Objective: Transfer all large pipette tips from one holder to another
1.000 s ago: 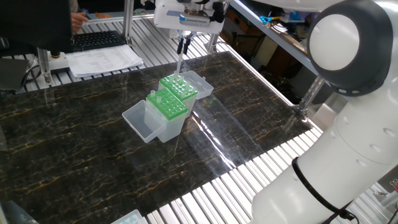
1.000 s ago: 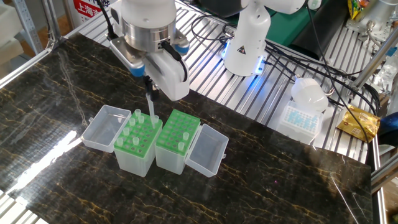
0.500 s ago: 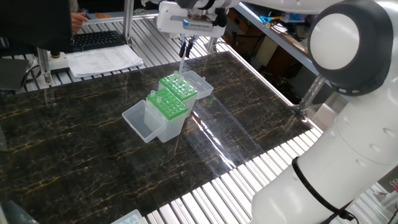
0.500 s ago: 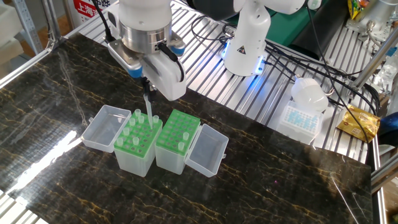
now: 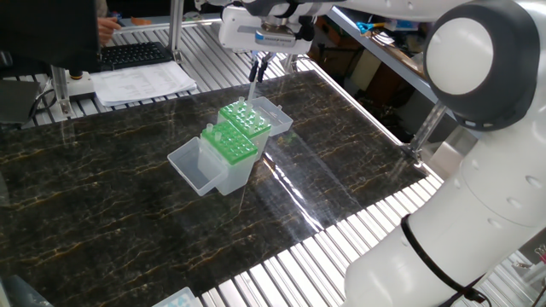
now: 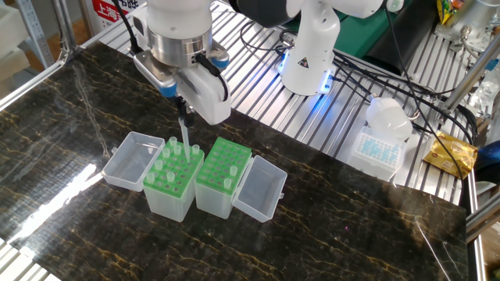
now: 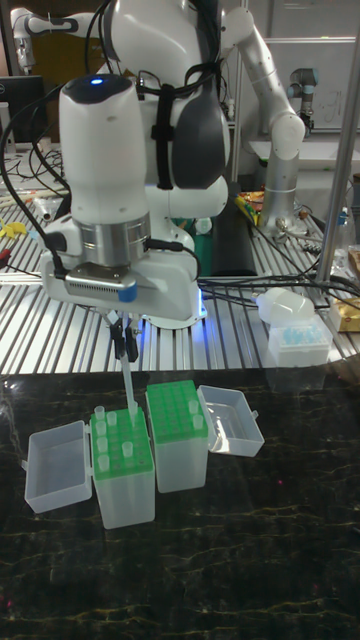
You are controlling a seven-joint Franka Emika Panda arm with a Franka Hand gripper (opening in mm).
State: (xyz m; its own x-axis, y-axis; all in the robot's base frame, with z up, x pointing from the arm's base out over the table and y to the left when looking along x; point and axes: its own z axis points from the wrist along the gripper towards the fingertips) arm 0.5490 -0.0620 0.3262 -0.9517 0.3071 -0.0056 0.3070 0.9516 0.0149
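The large pipette tips [image 6: 162, 167] stand mostly in one of two green-topped holders set side by side near the middle of the dark marbled desk, as a white robot arm carries a single tip above them. In the tall fixed view, nearest the camera, the fuller holder [image 7: 124, 468] shows a cluster of pale collars rising from its green plate, its clear hinged lid [image 7: 57, 466] lying open on the outer side. Just beside it and touching, the second holder [image 7: 178, 435] shows at most one or two tips in its rows of holes, its own lid [image 7: 232, 420] folded open on the other side. Just above the fuller holder, the gripper [image 7: 123, 348] pinches the upper end of one clear tip [image 7: 130, 392], its fingers drawn narrow around it; the tip hangs upright with its point just over the far corner of that holder's plate. Whether the point has yet entered its hole cannot be told. The other fixed view shows the same: the held tip [image 6: 186, 140] over the fuller rack [image 6: 173, 178], while the neighbouring rack [image 6: 223, 173] carries two visible tips near its front edge. Judged from this, the transfer appears to be well along, with the bulk delivered, one in the gripper and two waiting. Farther back, beyond the desk's far edge, a separate box of blue tips [image 7: 298, 345] sits on the slatted metal bench.
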